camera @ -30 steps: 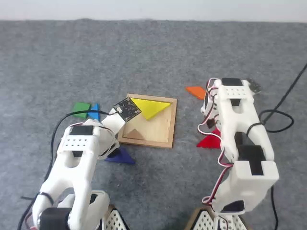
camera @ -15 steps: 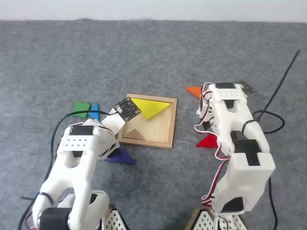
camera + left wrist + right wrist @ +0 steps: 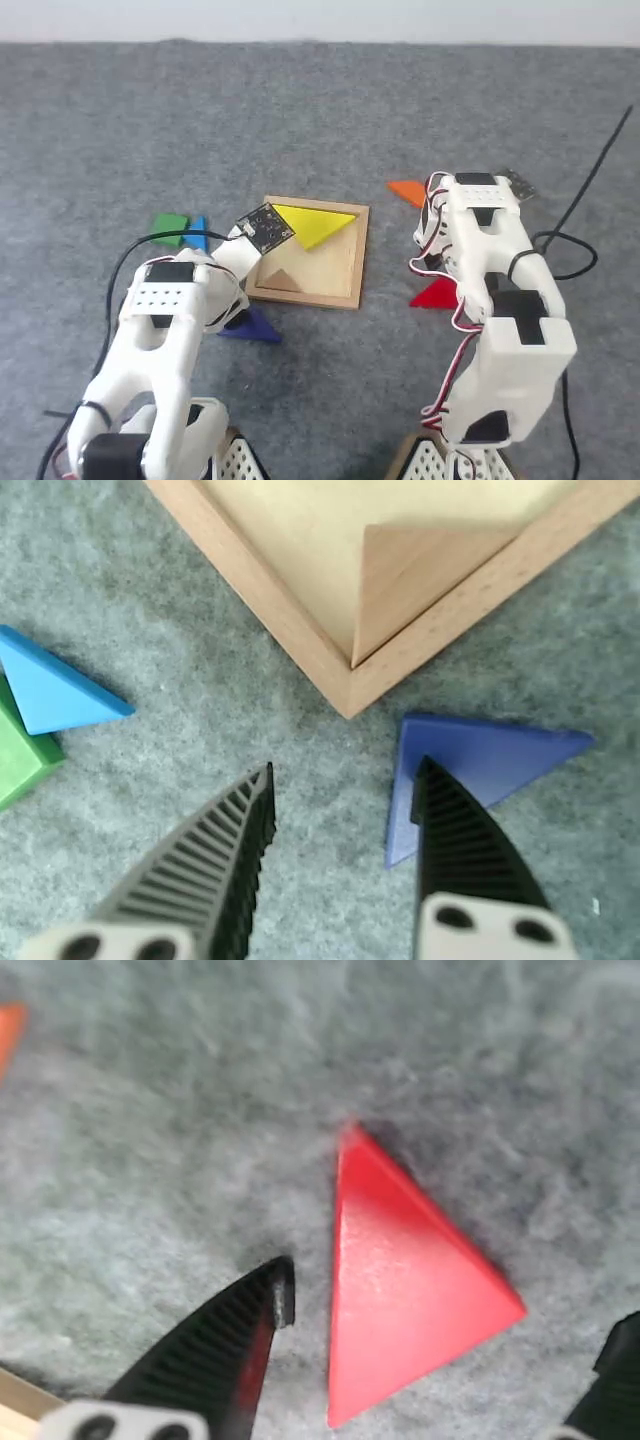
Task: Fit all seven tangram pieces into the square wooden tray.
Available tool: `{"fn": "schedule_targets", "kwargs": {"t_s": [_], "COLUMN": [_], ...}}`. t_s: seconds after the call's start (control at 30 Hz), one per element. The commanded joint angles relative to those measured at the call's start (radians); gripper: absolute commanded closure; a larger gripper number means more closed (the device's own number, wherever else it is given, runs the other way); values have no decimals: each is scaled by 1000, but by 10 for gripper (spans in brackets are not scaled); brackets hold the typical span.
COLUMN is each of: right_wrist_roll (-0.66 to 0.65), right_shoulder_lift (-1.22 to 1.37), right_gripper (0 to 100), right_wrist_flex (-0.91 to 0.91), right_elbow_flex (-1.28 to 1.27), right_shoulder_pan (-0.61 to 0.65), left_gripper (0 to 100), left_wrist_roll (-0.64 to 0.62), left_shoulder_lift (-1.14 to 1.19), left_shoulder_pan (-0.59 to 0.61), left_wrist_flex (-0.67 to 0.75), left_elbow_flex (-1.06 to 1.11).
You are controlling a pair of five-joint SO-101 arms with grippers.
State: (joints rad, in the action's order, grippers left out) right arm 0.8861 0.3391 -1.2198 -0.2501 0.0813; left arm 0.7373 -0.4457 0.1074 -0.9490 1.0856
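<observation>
The right gripper (image 3: 450,1325) hangs with its jaws wide apart over the red triangle (image 3: 400,1270), which lies flat on the grey carpet (image 3: 300,110) just right of the tray (image 3: 355,270), on its near side. One finger sits close beside a long edge and the other off past the opposite corner. That is the worry: closing on slanted edges could squeeze the piece sideways or spin it out rather than hold it. From the wrist view I can't quite tell how high the fingertips are, and a tip that comes down too low may drag in the pile. The left gripper (image 3: 345,775) is open too, low over the carpet by the tray's near-left corner. One finger overlaps the dark blue triangle (image 3: 480,755), so a straight descent would probably land on the piece and tip it, or nudge the tray, which looks loose on the carpet. Only the yellow triangle (image 3: 315,222), on the far side, and a wood-coloured triangle (image 3: 420,580), in the near-left corner, lie inside. A shifted tray could upset both. The light blue triangle (image 3: 50,690) and green piece (image 3: 15,760) wait to the left, and the orange piece (image 3: 408,190) lies far right.
</observation>
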Motion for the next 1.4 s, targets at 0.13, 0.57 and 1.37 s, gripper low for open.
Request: {"fn": "schedule_targets", "kwargs": {"t_s": [0.13, 0.57, 1.37], "right_wrist_roll": [-6, -14, -11], "right_shoulder_lift": [4, 4, -5], "right_gripper": [559, 656, 660], "right_wrist_flex": [-18, -25, -27], "right_elbow_flex": [-2, 0, 0], "right_shoulder_pan": [-7, 21, 21], "left_gripper": [787, 825, 769], "left_wrist_roll": [-3, -84, -35], "left_shoulder_lift": [-9, -364, -1329], "left_shoulder_pan": [5, -2, -26], "left_wrist_flex": [12, 137, -186], "left_elbow_flex": [7, 257, 599]}}
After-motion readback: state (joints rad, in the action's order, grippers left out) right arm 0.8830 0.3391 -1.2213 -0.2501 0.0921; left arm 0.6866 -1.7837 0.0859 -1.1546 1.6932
